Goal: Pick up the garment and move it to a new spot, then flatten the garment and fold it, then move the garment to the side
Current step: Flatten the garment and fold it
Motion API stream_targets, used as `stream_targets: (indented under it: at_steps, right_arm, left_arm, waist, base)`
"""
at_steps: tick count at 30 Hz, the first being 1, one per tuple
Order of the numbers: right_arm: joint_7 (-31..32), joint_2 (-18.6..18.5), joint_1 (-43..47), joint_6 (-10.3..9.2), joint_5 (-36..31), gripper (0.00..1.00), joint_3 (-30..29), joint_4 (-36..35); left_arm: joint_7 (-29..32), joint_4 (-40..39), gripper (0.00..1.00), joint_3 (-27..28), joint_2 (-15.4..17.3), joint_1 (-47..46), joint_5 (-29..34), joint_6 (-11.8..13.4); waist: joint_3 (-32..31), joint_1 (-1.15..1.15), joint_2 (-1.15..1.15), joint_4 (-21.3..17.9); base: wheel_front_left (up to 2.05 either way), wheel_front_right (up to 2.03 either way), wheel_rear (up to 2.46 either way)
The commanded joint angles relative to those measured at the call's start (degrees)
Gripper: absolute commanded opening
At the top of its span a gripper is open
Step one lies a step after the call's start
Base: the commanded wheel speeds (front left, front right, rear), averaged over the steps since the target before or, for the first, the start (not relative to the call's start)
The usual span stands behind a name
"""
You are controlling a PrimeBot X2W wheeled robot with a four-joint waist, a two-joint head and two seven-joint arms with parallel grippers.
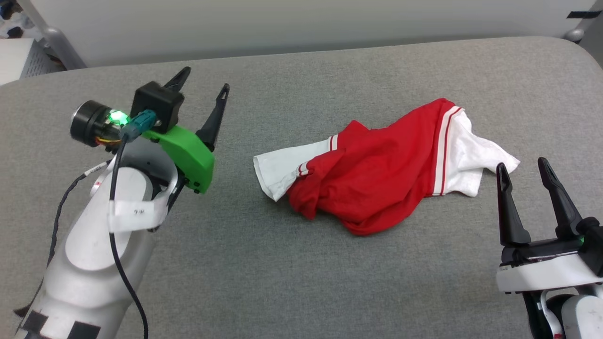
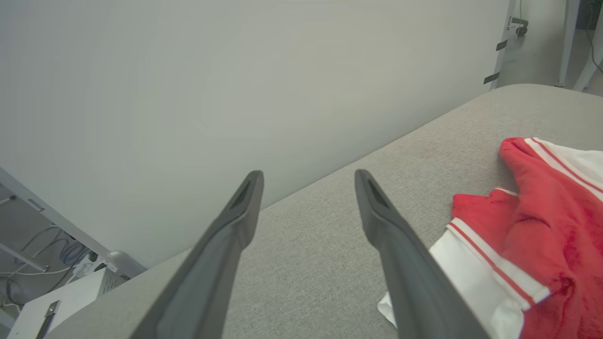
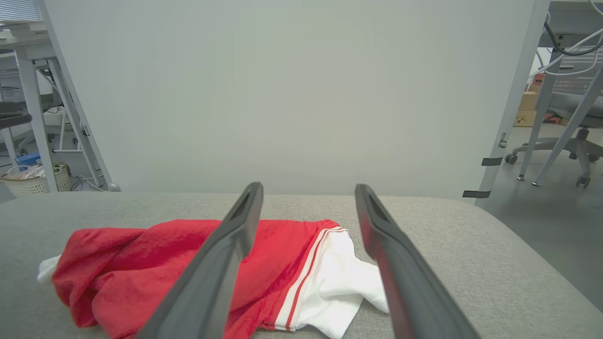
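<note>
1. The grey fabric-covered surface takes up most of the head view, its rounded far edge running along the top of the frame; behind it stands a plain pale panel.
2. The garment lies in a crumpled heap on the surface, right of centre in the head view; its red body is bunched in the middle; one white sleeve sticks out toward the left of the frame, and the other sleeve spreads toward the right; red-and-white striped trim runs where red meets white.
3. The left arm, pale and trailing a black cable, rises from the lower left corner of the head view; a green bracket sits at its wrist.
4. The left end effector is at the upper left of the head view, its two dark fingers spread wide with nothing between them; it is well apart from the garment, which lies to its right in the frame; in the left wrist view the garment fills the lower right corner, beside one finger.
5. The right end effector is in the lower right corner of the head view, fingers pointing up the frame, spread wide and empty; its tips are near the end of the other sleeve; whether they touch it I cannot tell.
6. A small green light glows on the left wrist.
</note>
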Motion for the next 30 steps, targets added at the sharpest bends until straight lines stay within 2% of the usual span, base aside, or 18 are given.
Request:
stream_targets:
  at_steps: [1,3,7,9,13,20,30]
  right_arm:
    - [-0.2,0.3,0.8,-0.03,-0.4,1.0,0.3,-0.5]
    - [-0.2,0.5,0.9,-0.03,-0.4,1.0,0.6,-0.7]
    - [-0.3,0.9,0.7,-0.03,-0.9,1.0,1.2,-0.6]
    - [-0.3,1.1,0.4,-0.03,-1.0,1.0,1.5,-0.7]
    - [-0.4,1.3,-0.8,-0.03,-1.1,1.0,1.9,-0.3]
    - [-0.5,1.4,-3.6,-0.03,-1.3,1.0,3.3,0.8]
    - [-0.6,1.6,-5.8,-0.03,-1.6,1.0,4.1,1.0]
  left_arm:
    - [2.6,0.4,1.0,-2.4,1.1,-2.3,-3.6,-0.1]
    - [9.7,1.1,1.0,-7.4,2.9,-5.5,-10.9,-0.1]
    - [22.6,1.8,1.0,-16.2,6.1,-10.6,-21.4,-0.1]
    - [27.7,2.2,1.0,-20.1,7.4,-12.9,-25.5,-0.1]
    - [34.2,3.4,1.0,-27.0,8.9,-17.2,-30.7,-0.1]
    - [38.1,8.6,1.0,-36.6,9.7,-22.3,-34.5,-0.1]
    - [35.8,16.7,1.0,-47.3,10.9,-24.0,-36.6,-0.1]
  waist:
    - [1.4,0.0,0.0,-1.4]
    - [2.2,0.0,0.0,-2.3]
    - [3.8,0.0,0.0,-3.6]
    - [4.5,0.0,0.0,-4.3]
    - [6.3,0.0,0.0,-5.4]
    - [9.5,0.0,0.0,-7.5]
    - [12.2,0.0,0.0,-9.4]
  base:
    - [0.0,0.0,0.0]
    - [0.0,0.0,0.0]
    - [0.0,0.0,0.0]
    - [0.0,0.0,0.0]
    - [0.0,0.0,0.0]
    - [0.0,0.0,0.0]
    - [0.0,0.0,0.0]
